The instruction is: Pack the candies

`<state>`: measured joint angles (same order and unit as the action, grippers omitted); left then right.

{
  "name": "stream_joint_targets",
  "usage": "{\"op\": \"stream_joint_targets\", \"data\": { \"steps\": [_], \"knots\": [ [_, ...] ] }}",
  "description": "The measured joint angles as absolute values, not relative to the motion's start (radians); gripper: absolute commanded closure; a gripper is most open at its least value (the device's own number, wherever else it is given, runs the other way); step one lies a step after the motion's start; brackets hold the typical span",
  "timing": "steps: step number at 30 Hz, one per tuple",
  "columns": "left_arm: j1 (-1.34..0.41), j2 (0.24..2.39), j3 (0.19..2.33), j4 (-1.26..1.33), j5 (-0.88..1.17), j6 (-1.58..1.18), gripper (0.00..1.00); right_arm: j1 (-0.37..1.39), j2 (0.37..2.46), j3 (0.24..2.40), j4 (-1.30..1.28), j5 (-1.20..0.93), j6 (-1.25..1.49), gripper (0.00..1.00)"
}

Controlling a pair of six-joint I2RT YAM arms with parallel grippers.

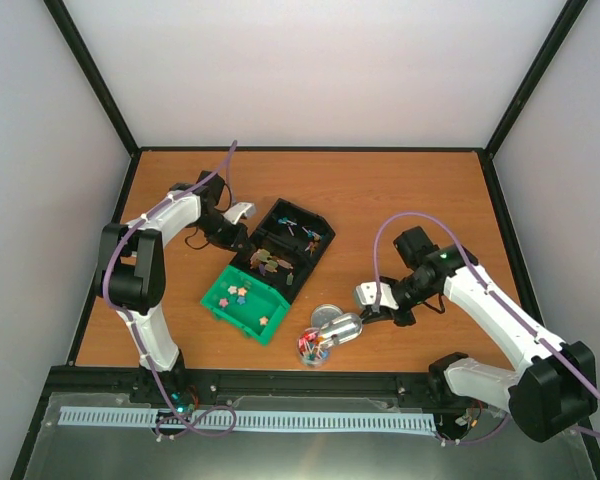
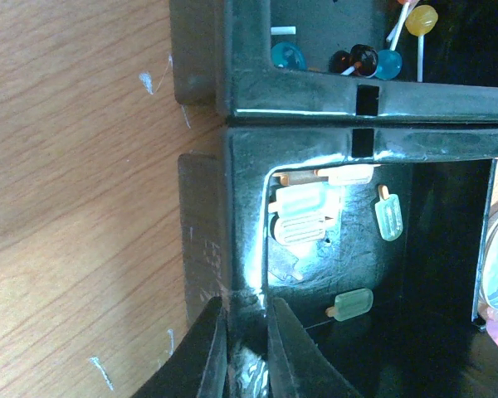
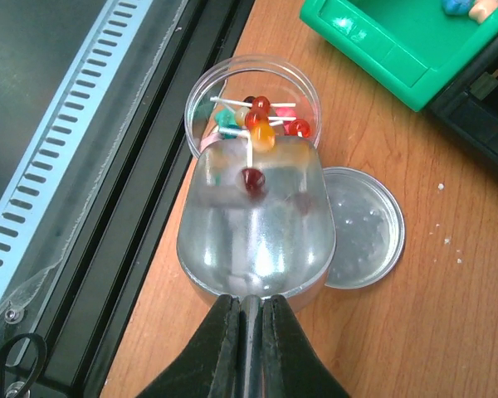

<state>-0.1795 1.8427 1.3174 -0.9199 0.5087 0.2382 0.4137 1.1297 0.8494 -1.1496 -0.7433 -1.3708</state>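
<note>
Overhead wide; closeups behind left pincer [image 2: 247, 308], right pincer [image 3: 249, 302].

No text is legible; faint embossed marks on the black tray [image 2: 206, 249] are unreadable.

You see an orange-brown wood-grain table [image 1: 400, 180], a bright green bin [image 3: 373, 50] holding pink, orange, yellow and blue star candies [image 1: 242, 293], a glossy black tray [image 2: 249, 149], a shiny silver scoop [image 3: 257, 236], red and orange lollipops [image 3: 261, 124] on white sticks
</note>
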Motion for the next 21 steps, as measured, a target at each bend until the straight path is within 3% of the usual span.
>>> {"op": "stream_joint_targets", "data": {
  "steps": [21],
  "knots": [
    [-0.161, 1.829, 1.311, -0.912, 0.467, 0.217, 0.99, 0.481, 1.119, 0.971, -1.085, -0.636, -1.125, 0.97]
  ]
}}
